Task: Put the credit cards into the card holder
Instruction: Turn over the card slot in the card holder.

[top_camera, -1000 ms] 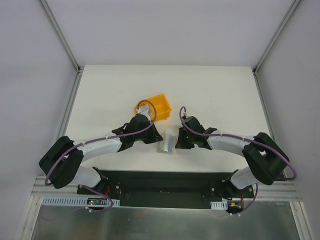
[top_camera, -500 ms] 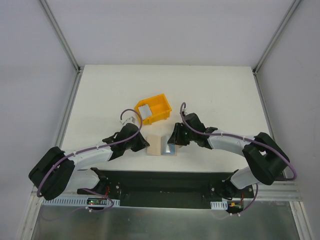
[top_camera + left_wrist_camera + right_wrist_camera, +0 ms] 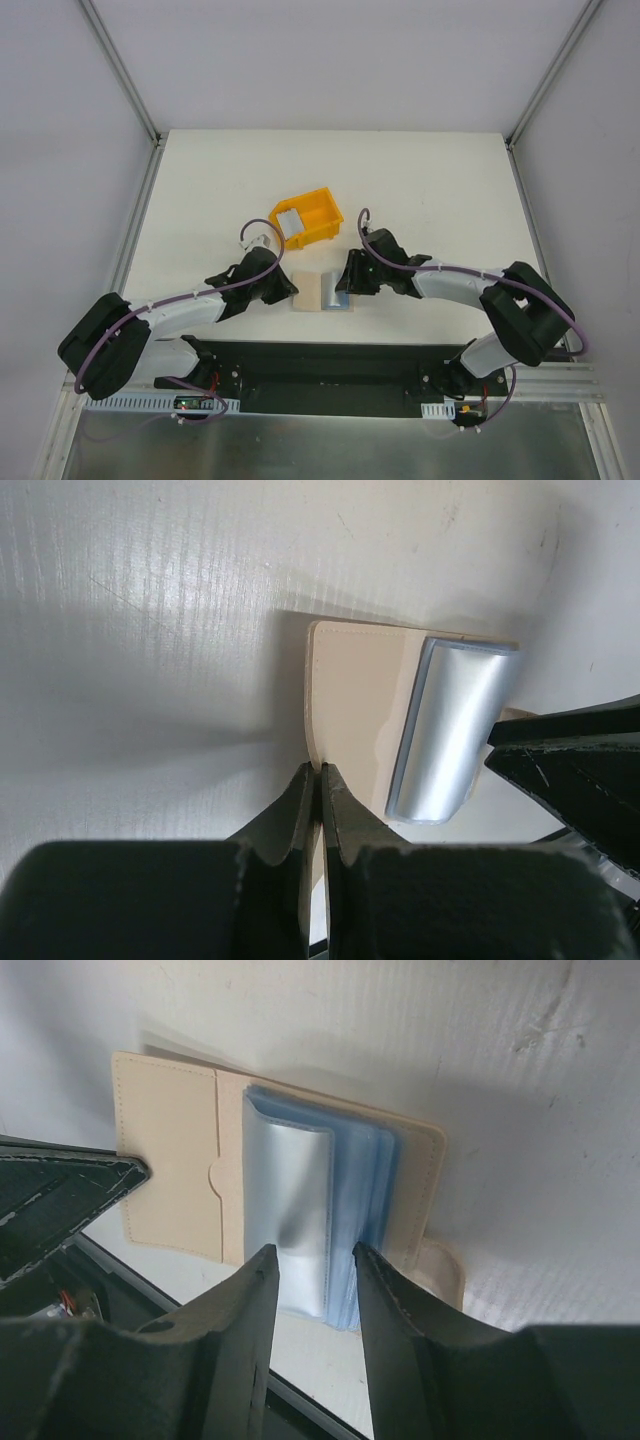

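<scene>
Shows the card holder (image 3: 165,1150) spread open on the white table (image 3: 430,190), near the front edge and between the two grippers. Shows the shiny, empty-looking clear sleeves (image 3: 372,1210) on the holder's right half, bowed upward a little. Finds the left gripper (image 3: 318,772) with fingers pressed together and the holder's left edge between them, tips resting at the outer edge of the beige left half. Finds the right gripper (image 3: 312,1252) with jaws parted, one finger on either side of the sleeves from above; cannot tell whether touching it. Places the yellow bin (image 3: 322,228) just behind the holder, with a card (image 3: 289,219) lying inside.
</scene>
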Motion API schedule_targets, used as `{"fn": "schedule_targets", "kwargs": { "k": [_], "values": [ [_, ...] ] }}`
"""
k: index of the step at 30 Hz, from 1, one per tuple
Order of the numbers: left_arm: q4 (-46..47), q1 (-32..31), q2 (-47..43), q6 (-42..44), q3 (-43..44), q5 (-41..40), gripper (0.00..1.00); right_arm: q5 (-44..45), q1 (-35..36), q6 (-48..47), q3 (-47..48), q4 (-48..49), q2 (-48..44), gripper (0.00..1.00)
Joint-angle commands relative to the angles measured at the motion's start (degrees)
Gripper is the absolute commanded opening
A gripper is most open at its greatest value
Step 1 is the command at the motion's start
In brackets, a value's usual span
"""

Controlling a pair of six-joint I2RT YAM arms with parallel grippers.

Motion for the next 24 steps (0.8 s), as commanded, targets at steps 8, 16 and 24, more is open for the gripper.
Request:
{"fn": "schedule_targets", "kwargs": {
  "k": [8,16,24],
  "values": [
    [-0.3,0.7,0.5,0.3,0.3,-1.2,0.0,-0.2,1.0,0.6,3.2,-0.8,3.4,0.42],
    [0.3,0.7,1.2,0.1,0.1,-0.6,0.0,-2.7,1.3,1.1,4.0,0.9,6.6,0.45],
    [1.0,0.7,2.1,-0.3,-0.1,0.0,0.0,-3.7,4.1,-1.2,9.1,0.4,6.5,0.42]
  ]
}}
